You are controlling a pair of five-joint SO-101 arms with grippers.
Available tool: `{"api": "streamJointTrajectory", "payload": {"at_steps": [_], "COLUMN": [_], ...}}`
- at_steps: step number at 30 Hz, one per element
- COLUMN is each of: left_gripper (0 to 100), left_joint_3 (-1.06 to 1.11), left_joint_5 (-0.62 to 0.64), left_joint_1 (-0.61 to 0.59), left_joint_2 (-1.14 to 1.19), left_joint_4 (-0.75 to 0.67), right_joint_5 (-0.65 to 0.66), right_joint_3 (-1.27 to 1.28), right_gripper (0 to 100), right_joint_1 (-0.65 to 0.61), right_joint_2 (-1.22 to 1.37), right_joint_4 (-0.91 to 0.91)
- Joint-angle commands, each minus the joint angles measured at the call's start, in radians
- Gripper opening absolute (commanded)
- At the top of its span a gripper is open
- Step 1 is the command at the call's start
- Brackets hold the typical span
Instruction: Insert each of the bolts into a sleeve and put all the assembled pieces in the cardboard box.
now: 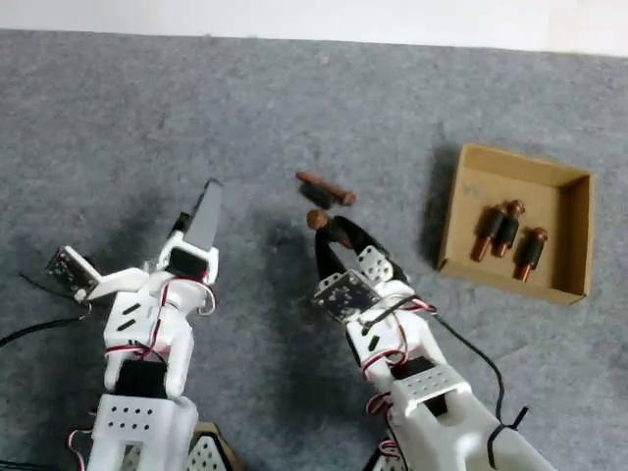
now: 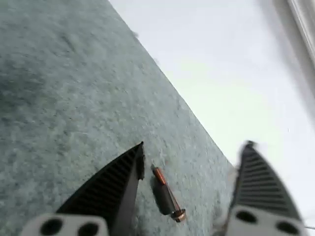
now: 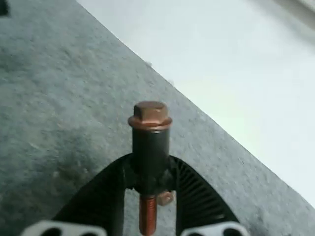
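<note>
Three sleeved copper bolts (image 1: 502,234) sit in the shallow cardboard box (image 1: 453,208) at right while our right gripper (image 1: 327,234) clamps a fourth black-sleeved bolt (image 3: 150,145) at centre, a fifth bolt lies beside a loose sleeve just above it, both yet to be boxed, and our left gripper (image 2: 195,144) gapes wide.

Tip of bolt (image 3: 147,216) beyond view's edge.

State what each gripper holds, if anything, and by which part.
The right gripper holds a bolt-and-sleeve piece, its fingers clamped on the black sleeve below the bolt head. The left gripper is open and holds nothing.
</note>
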Motion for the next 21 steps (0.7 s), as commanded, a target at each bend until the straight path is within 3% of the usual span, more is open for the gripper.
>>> {"api": "streamJointTrajectory", "payload": {"at_steps": [1,5,10,12,17,21], "left_gripper": [18,9,0,1,1,1], "left_joint_3": [-0.051,-0.048,-0.03,-0.028,-0.027,-0.027], "left_joint_5": [0.0,-0.107,-0.184,-0.193,-0.193,-0.193], "left_joint_1": [-0.018,0.016,0.064,0.077,0.079,0.079], "left_joint_2": [-0.015,-0.015,-0.015,-0.015,-0.015,-0.013], "left_joint_4": [-0.006,-0.006,-0.006,-0.005,-0.005,-0.003], "right_joint_5": [-0.015,-0.126,-0.33,-0.407,-0.509,-0.503], "right_joint_3": [0.102,0.065,-0.01,-0.096,-0.518,-0.82], "right_gripper": [0.5,0.5,0.5,0.5,0.5,0.5], "right_joint_1": [0.061,0.159,0.367,0.446,0.567,0.578], "right_joint_2": [-0.03,-0.031,-0.021,-0.019,0.076,0.295], "right_joint_4": [-0.031,-0.031,0.001,0.111,0.618,0.743]}}
